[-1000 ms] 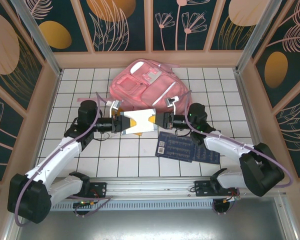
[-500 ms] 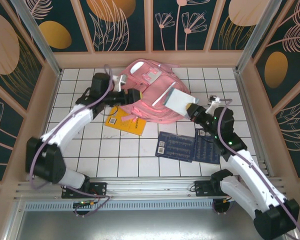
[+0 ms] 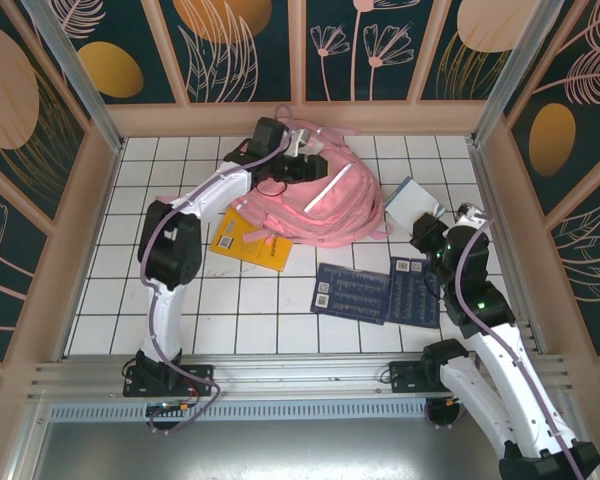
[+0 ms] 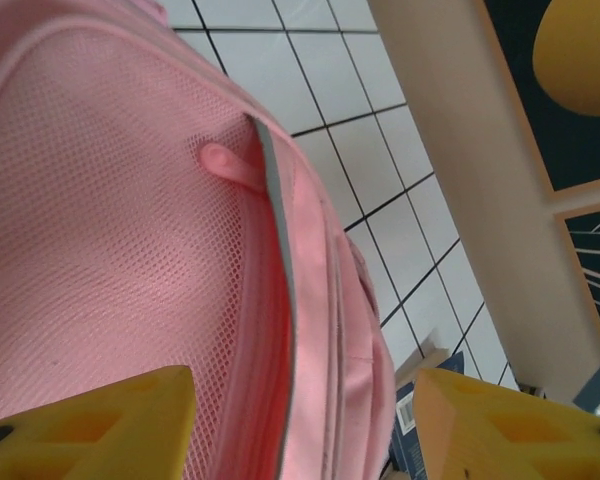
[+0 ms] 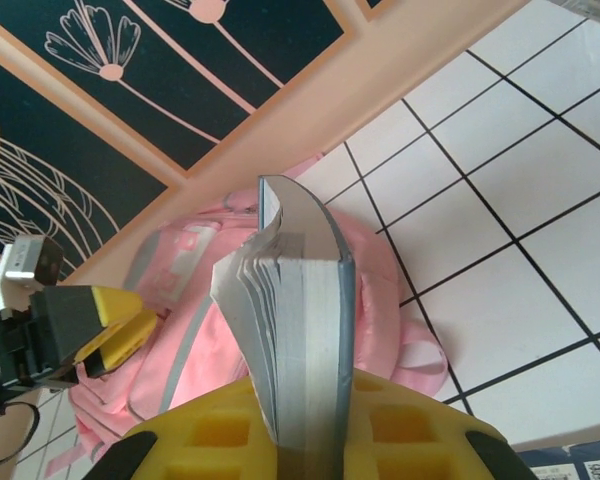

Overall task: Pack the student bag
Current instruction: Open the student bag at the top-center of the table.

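The student bag (image 3: 325, 205), a big pink backpack, lies at the back middle of the tiled table. My left gripper (image 3: 302, 170) hovers over its far top edge. In the left wrist view the yellow fingers (image 4: 90, 420) stand wide apart over the bag's pink mesh (image 4: 110, 230) and grip nothing. My right gripper (image 3: 423, 220) is right of the bag, shut on a thick grey-covered book (image 3: 412, 197). That book (image 5: 305, 300) stands upright between the yellow pads (image 5: 220, 435) with its pages fanning, and the bag (image 5: 180, 300) lies beyond it.
A yellow book (image 3: 248, 240) lies flat against the bag's left side. Two dark blue books (image 3: 352, 292) (image 3: 412, 292) lie side by side in front of the bag. Wooden walls (image 3: 300, 118) close in the table at the back and both sides.
The left arm has swung from the bag's left side to its far top, and its jaws have opened wider. The right gripper has carried the grey book off the bag to the right.
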Controlling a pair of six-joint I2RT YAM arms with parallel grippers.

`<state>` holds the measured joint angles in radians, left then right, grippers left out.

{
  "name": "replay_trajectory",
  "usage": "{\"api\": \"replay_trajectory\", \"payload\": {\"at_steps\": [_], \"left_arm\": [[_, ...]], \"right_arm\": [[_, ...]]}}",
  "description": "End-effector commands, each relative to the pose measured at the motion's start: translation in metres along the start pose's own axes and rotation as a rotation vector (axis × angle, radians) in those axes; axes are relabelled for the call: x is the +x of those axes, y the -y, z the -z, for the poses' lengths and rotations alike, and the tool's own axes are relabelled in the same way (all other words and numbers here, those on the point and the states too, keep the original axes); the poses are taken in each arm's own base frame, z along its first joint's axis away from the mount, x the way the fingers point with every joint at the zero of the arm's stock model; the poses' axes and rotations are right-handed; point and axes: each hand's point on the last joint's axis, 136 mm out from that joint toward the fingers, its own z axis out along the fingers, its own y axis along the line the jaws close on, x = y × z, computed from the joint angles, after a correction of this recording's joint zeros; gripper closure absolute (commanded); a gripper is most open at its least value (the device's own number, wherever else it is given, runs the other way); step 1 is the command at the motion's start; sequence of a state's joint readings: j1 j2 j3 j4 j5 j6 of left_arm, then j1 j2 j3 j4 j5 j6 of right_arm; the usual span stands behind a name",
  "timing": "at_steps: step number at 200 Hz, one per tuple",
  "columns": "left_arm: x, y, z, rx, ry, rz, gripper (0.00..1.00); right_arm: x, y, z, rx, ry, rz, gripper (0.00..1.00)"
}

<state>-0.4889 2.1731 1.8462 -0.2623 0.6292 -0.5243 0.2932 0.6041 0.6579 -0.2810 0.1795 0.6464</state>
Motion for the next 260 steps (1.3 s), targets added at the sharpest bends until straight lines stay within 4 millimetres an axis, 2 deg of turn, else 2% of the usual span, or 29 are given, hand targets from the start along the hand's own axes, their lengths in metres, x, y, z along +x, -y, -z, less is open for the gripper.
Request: {"api": "replay_trajectory", "payload": {"at_steps": [1,45,66,84,97,115,131,144,159,182,202,229,260], "left_arm": [[0.009,0.025,-0.017,0.093,-0.050,-0.030,0.40],[0.028,0.026,-0.041,0.131,-0.105,-0.008,0.44],[0.037,0.028,-0.048,0.152,-0.129,0.003,0.49],[0.044,0.022,-0.056,0.133,-0.146,0.004,0.60],[0.046,0.011,-0.059,0.086,-0.153,0.006,0.72],[0.043,0.000,-0.059,0.009,-0.142,-0.008,0.87],[0.033,-0.001,-0.054,-0.041,-0.122,-0.038,0.99],[0.020,0.011,-0.044,-0.051,-0.095,-0.070,1.00],[0.001,0.034,-0.028,-0.032,-0.050,-0.117,1.00],[-0.030,0.076,0.008,0.011,0.023,-0.186,1.00],[-0.053,0.099,0.043,0.055,0.086,-0.211,1.00],[-0.072,0.112,0.083,0.112,0.130,-0.226,1.00],[-0.078,0.109,0.118,0.162,0.152,-0.239,1.00]], "right_arm": [[-0.002,0.005,-0.005,0.017,0.006,0.024,1.00],[0.004,0.012,-0.013,0.001,-0.029,-0.010,1.00],[0.006,0.016,-0.015,0.003,-0.039,-0.022,1.00],[0.007,0.018,-0.016,0.000,-0.044,-0.029,1.00],[0.008,0.020,-0.017,0.003,-0.045,-0.033,1.00],[0.008,0.021,-0.017,0.005,-0.044,-0.035,1.00],[0.006,0.020,-0.016,0.006,-0.041,-0.034,1.00],[0.005,0.020,-0.016,0.008,-0.041,-0.033,1.00],[0.001,0.021,-0.013,0.020,-0.029,-0.033,1.00],[-0.004,0.023,-0.011,0.036,-0.009,-0.034,1.00],[-0.006,0.022,-0.011,0.037,-0.002,-0.053,1.00],[-0.005,0.022,-0.014,0.032,0.000,-0.076,1.00],[0.002,0.014,-0.021,-0.018,-0.029,-0.106,1.00]]}}
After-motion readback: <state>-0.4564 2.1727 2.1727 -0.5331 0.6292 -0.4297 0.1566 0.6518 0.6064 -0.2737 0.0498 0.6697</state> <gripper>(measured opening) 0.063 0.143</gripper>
